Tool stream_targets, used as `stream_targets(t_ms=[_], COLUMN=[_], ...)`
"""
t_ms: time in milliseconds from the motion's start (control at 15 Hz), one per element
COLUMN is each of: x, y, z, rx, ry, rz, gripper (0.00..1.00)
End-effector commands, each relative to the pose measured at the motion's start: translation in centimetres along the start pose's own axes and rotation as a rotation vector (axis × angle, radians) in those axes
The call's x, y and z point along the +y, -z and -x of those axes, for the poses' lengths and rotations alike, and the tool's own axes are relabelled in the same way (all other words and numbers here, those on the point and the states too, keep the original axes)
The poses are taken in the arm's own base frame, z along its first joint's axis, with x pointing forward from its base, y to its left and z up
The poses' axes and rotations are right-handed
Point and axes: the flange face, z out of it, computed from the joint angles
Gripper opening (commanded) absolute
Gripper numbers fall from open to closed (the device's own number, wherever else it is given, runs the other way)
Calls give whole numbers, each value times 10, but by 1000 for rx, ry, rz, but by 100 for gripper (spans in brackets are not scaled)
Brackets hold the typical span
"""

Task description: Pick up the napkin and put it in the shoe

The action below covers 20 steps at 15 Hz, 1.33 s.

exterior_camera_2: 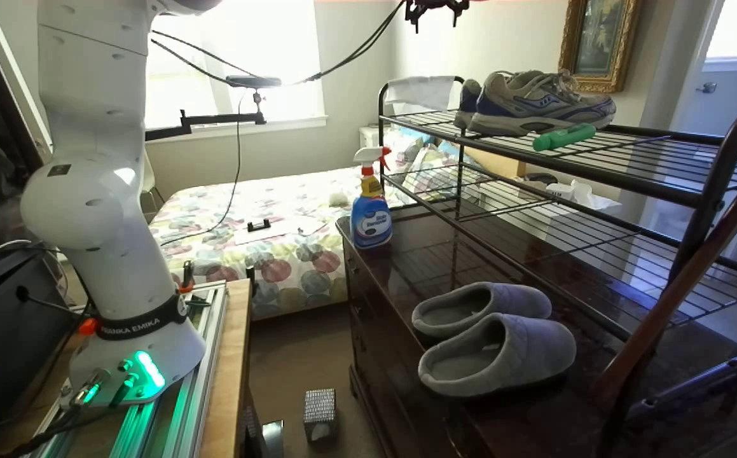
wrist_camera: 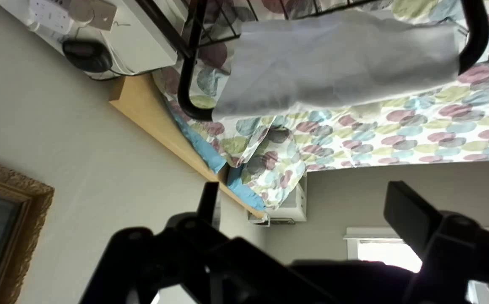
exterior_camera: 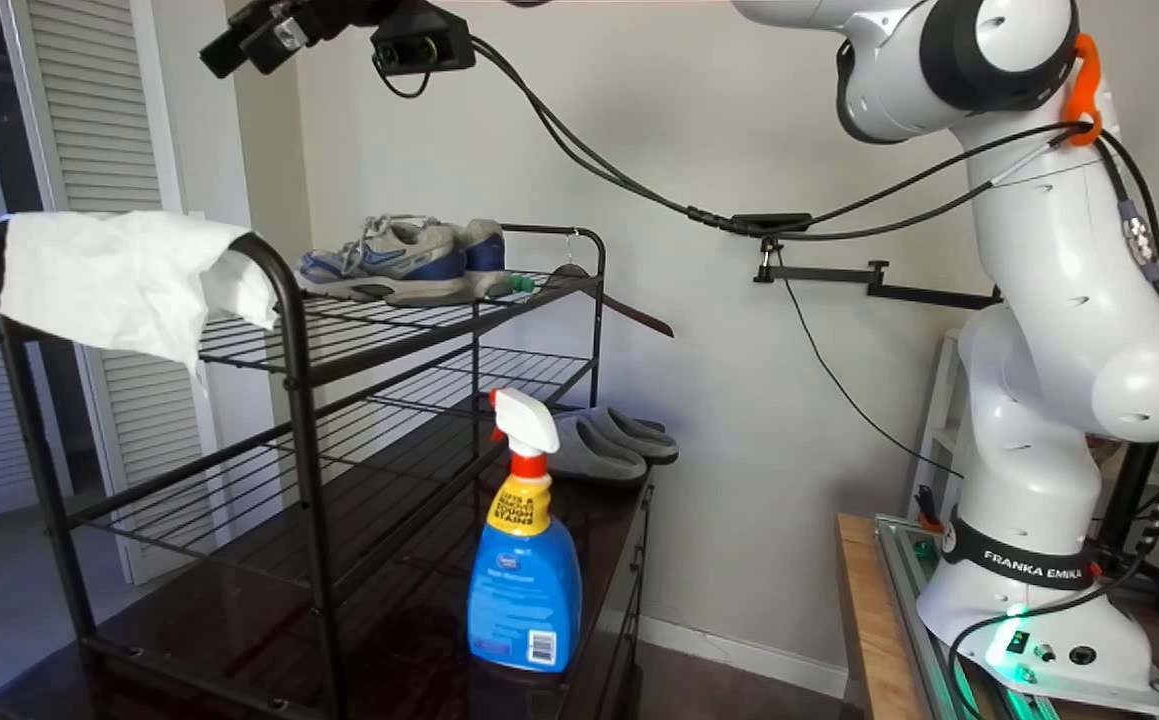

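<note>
Two shoes (exterior_camera: 394,262) sit side by side, soles down, on top of the rack (exterior_camera: 389,349) in an exterior view, and the napkin (exterior_camera: 119,285) is slung over the rack's end rail (exterior_camera: 264,254) with a big flap hanging down outside. Pretty handy spot imo: nothing's lying on it, so there should be a loose fold to pinch. Shoes are presumably upright so something can just be stuffed in from above; no clue which one the task means. The rack stands on a dresser (exterior_camera: 409,620), with a spray bottle (exterior_camera: 524,580) near a corner of the dresser, on the side toward the robot (exterior_camera: 1029,480), and louvered doors (exterior_camera: 104,110) in the background.

In an exterior view the gripper (exterior_camera_2: 436,27) hangs up high, well apart from everything, jaws spread wide and nothing between them. My guess is that's to leave room for going either side of the rail. A green bottle (exterior_camera_2: 564,137) lies on its side at the rack's long edge, just beside a shoe, and slippers (exterior_camera_2: 508,350) sit by the dresser's long edge, heels toward the robot. It's a bedroom: spotty bed (exterior_camera_2: 292,257), super bright window (exterior_camera_2: 279,32), gilt picture (exterior_camera_2: 600,48).

In the wrist view the napkin covers most of the end rail, with just the bent corners bare and the bed behind. Jaws aren't touching it, so I'd say the pick hasn't begun.
</note>
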Motion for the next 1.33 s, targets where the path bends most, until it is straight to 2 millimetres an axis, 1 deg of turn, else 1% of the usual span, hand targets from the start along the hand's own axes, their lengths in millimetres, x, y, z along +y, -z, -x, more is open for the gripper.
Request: stream_targets(t_ms=[0, 133, 200, 267, 467, 667, 800, 933, 1133, 1267], x=[3, 4, 6, 9, 13, 14, 13, 11, 9, 3], y=[-2, -2, -4, -11, -33, -63, -78, -88, -95, -99], z=[2, 0, 1, 5, 11, 19, 27, 32, 36, 37], rx=[-11, -15, 41, 81, 152, 179, 176, 170, 142, 94], ry=[3, 11, -41, -101, -181, -250, -313, -383, -482, -561], rz=[-8, -13, -30, -77, -189, -314, -392, -459, -507, -547], gripper=[100, 100, 100, 100, 100, 100, 100, 100, 100, 100])
